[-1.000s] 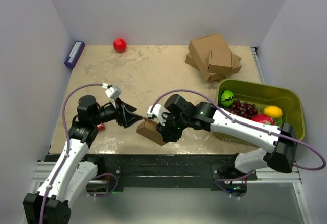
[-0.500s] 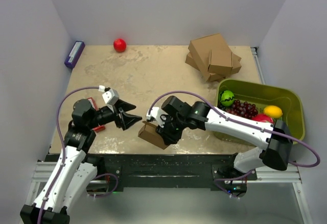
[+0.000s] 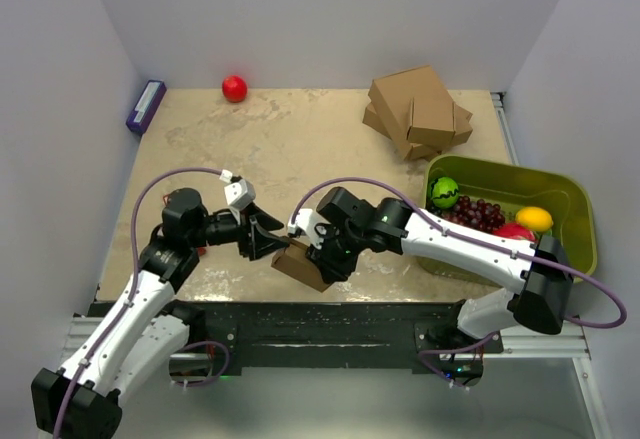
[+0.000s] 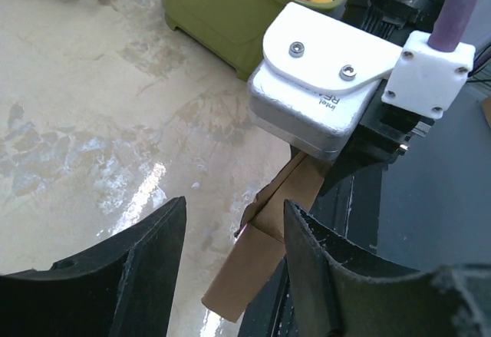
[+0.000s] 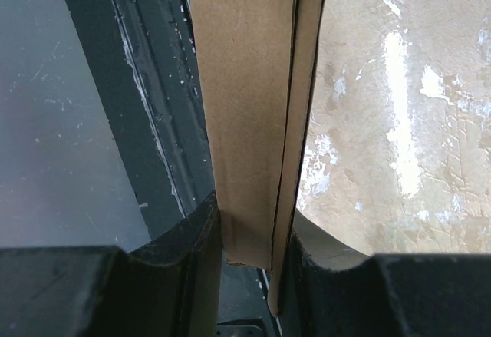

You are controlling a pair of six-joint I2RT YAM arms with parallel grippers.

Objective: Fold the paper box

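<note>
From above, the box [image 3: 303,265] sat at the table's [image 3: 300,149] near edge, pinched by the right gripper [image 3: 318,251]. The left gripper [image 3: 272,245] was just at its left end, though that view could not tell me whether the two touched. The right wrist view showed what the top one hid, the folded cardboard standing edge-on and squeezed between both fingers [image 5: 196,237]; the left wrist view showed its own jaws apart, the box's corner beyond the gap and a green bin [image 4: 222,14] behind.
</note>
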